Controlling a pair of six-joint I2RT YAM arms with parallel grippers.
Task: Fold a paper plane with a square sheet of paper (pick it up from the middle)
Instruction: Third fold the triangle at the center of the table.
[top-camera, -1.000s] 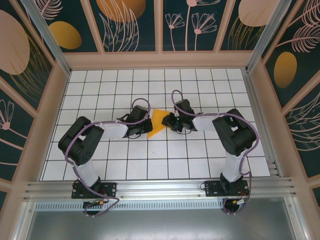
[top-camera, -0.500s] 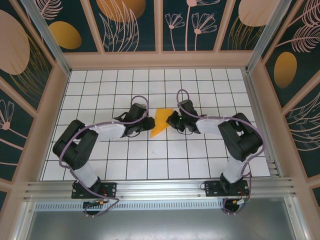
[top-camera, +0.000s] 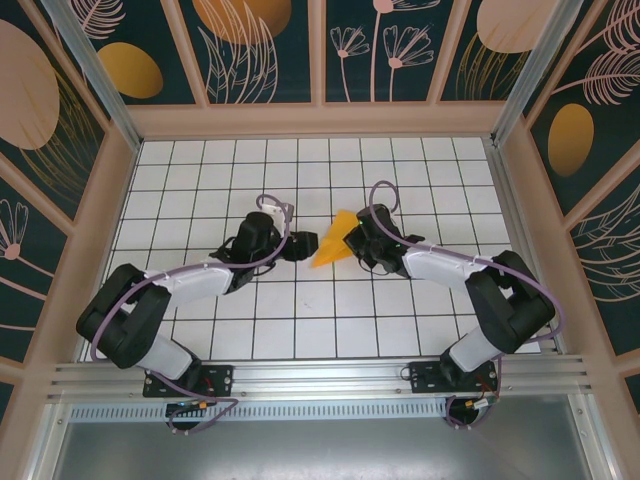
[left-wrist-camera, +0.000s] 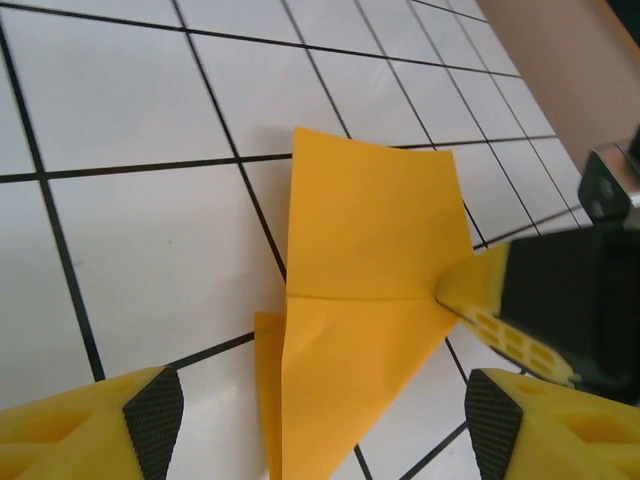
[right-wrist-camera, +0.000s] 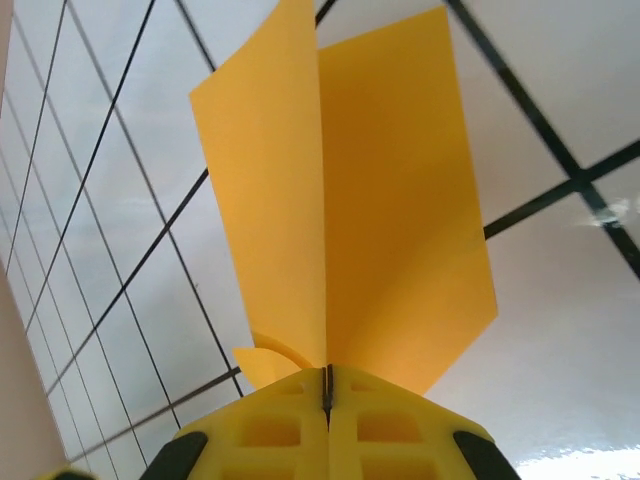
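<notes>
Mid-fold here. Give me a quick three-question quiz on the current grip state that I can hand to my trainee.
1. True or false: the right gripper is shut on the folded orange paper.
2. Pick one. The left gripper is: A) open, with its fingers on either side of the paper; B) shut on the paper; C) shut on nothing.
3. Fill in: in the right wrist view, the paper's two flaps rise from a centre ____ that runs into the closed fingers.

Key: 1 true; 2 A; 3 crease.
</notes>
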